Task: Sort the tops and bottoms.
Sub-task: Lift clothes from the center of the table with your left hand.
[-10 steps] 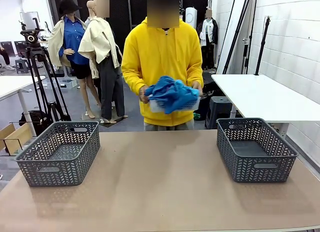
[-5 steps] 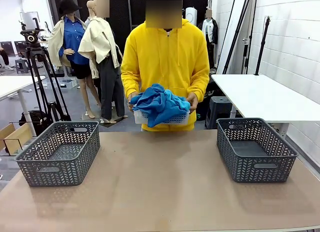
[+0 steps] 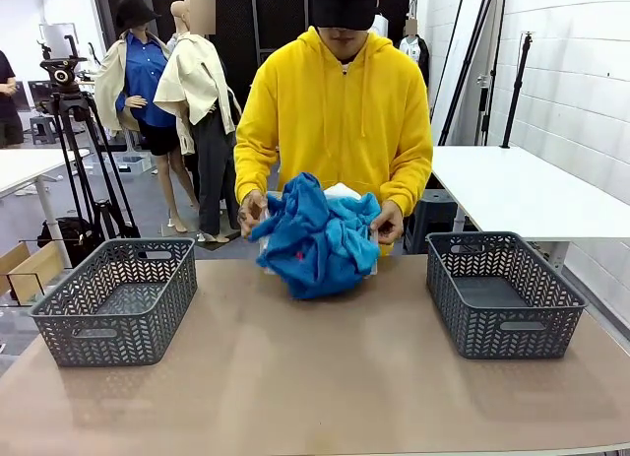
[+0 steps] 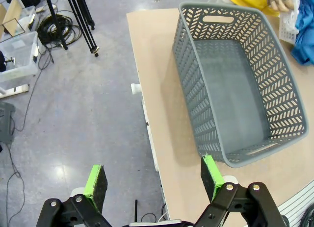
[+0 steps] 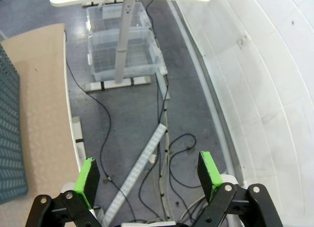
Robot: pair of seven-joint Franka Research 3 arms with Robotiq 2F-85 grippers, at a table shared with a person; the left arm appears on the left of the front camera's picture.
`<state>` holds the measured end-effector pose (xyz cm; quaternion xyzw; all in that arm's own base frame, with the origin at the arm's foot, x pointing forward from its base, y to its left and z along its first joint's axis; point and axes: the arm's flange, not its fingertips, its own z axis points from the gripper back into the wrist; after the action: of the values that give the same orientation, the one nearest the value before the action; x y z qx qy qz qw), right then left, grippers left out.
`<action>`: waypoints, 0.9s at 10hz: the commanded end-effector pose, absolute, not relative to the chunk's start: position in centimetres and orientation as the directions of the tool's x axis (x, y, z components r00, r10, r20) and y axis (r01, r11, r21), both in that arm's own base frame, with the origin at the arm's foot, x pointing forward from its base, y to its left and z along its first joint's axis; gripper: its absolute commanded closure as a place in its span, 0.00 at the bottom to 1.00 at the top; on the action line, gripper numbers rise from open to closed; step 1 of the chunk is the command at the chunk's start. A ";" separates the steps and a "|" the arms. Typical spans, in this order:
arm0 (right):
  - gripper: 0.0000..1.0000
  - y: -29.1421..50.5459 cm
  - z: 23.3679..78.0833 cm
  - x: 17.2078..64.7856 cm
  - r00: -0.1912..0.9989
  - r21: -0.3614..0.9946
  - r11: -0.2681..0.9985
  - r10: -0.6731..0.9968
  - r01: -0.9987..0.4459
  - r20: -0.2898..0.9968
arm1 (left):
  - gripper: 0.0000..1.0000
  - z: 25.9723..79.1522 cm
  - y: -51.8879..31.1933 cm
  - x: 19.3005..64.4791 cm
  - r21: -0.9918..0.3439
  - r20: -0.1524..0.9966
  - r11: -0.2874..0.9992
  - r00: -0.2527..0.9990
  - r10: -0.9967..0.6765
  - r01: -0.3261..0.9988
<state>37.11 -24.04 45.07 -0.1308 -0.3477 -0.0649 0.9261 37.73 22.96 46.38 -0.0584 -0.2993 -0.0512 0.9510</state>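
Observation:
A person in a yellow hoodie stands at the table's far side, both hands on a white basket (image 3: 340, 193) heaped with blue clothes (image 3: 317, 236), which rests on the table's far middle. A corner of the white basket (image 4: 288, 26) and blue cloth (image 4: 305, 40) shows in the left wrist view. My left gripper (image 4: 153, 182) is open, hanging over the table's left edge short of the left grey basket (image 4: 235, 80). My right gripper (image 5: 149, 178) is open over the floor, past the table's right edge.
Two empty grey lattice baskets stand on the brown table (image 3: 325, 367): one at the left (image 3: 118, 300), one at the right (image 3: 502, 293). Cables and clear bins (image 5: 122, 50) lie on the floor right of the table. A tripod (image 3: 79, 151) stands far left.
The person has lowered the white basket of blue clothes from chest height onto the table's far middle and leaned forward. Neither gripper has changed.

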 end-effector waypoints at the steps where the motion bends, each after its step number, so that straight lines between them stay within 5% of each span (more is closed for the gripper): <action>1: 0.00 -24.2 45.0 37.0 0.751 -0.195 0.958 -0.031 0.211 0.660 | 0.00 46.2 23.2 37.7 -0.087 0.580 0.987 0.812 -0.060 0.135; 9: 0.00 -24.2 45.0 37.0 0.751 -0.195 0.958 -0.031 0.211 0.660 | 0.00 46.2 23.2 37.7 -0.087 0.580 0.987 0.812 -0.060 0.135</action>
<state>37.11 -24.04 45.07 -0.1308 -0.3477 -0.0649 0.9261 37.73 22.97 46.38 -0.0584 -0.2993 -0.0511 0.9510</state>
